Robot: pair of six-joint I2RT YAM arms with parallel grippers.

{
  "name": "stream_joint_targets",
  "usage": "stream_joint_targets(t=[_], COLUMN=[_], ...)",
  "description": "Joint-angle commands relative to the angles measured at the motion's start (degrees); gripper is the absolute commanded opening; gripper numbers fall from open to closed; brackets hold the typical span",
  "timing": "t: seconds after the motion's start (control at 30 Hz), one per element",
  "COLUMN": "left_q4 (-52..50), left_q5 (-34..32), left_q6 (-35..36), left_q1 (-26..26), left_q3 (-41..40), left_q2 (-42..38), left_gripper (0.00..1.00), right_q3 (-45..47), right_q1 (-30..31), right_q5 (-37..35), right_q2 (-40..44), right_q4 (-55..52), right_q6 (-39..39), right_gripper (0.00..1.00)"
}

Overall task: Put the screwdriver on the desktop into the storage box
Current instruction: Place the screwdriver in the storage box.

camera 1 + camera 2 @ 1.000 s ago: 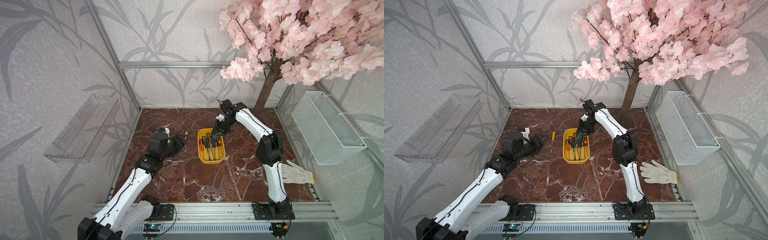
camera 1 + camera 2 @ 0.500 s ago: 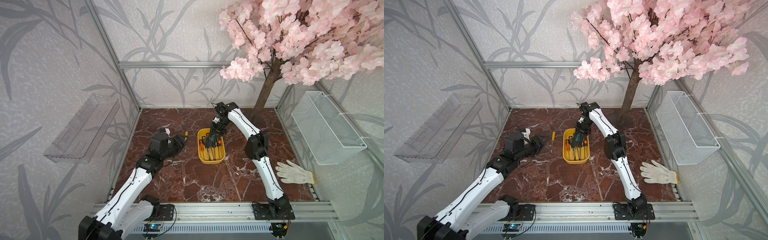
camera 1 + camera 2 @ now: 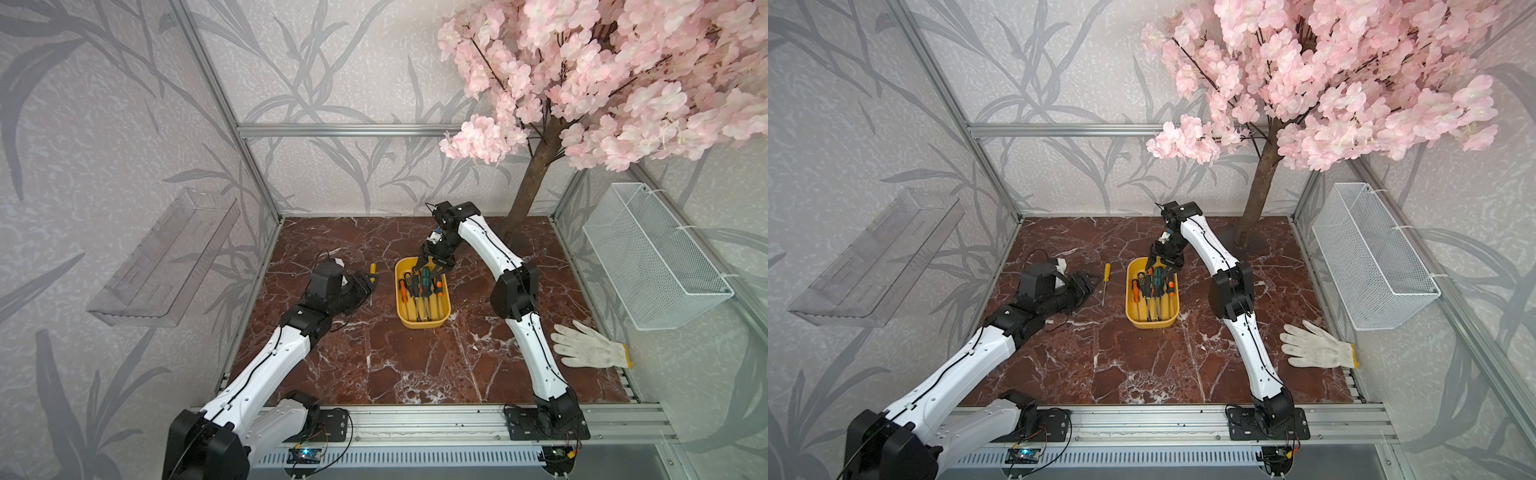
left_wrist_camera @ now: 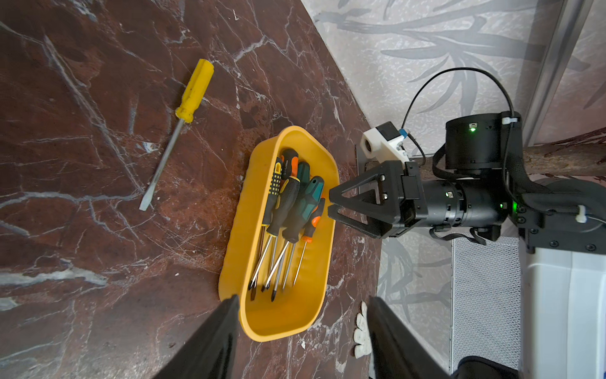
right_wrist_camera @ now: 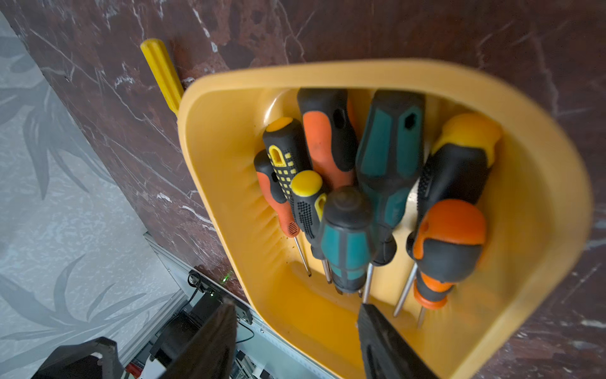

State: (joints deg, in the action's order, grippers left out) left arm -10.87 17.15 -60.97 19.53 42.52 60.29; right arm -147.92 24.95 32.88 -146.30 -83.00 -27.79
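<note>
Currently: right claw point(image 5: 296, 306) hangs over the far end of the yellow storage box point(image 3: 1152, 323), jaws apart, nothing between them. Box sits mid-way across the bench point(image 3: 1142, 365) and holds a pile of screwdrivers point(image 5: 387, 157), handles toward the back wall. One yellow-handled screwdriver point(image 3: 1105, 284) lies flat on the bench just left of the box, not touching it, roughly parallel to it. Left claw point(image 4: 303, 298) hangs high just beside that screwdriver, jaws apart, empty. White glove point(image 3: 1312, 347) lies near the bench's right edge, well apart.
</note>
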Motion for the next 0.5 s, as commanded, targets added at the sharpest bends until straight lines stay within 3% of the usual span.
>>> stream_joint_targets(t=[0.0, 0.17, 0.47], left_q4=[-0.9, -5.2, -10.2], left_q5=[-2.9, -7.6, -12.0], left_q6=[3.6, 9.1, 15.8], left_q1=[-0.2, -0.3, -0.4], left_q3=[3.4, 8.3, 22.2], left_q2=[1.8, 8.8, 26.3], left_gripper=[0.64, 0.64, 0.6], right_q3=[-1.6, 4.2, 42.1], right_q1=[-0.3, -0.1, 0.0], right_q5=[-3.1, -8.5, -11.3], right_q2=[3.3, 12.2, 39.5], right_q4=[-1.5, 1.9, 22.9], right_q6=[0.0, 0.7, -1.8], right_gripper=[0.62, 0.61, 0.61])
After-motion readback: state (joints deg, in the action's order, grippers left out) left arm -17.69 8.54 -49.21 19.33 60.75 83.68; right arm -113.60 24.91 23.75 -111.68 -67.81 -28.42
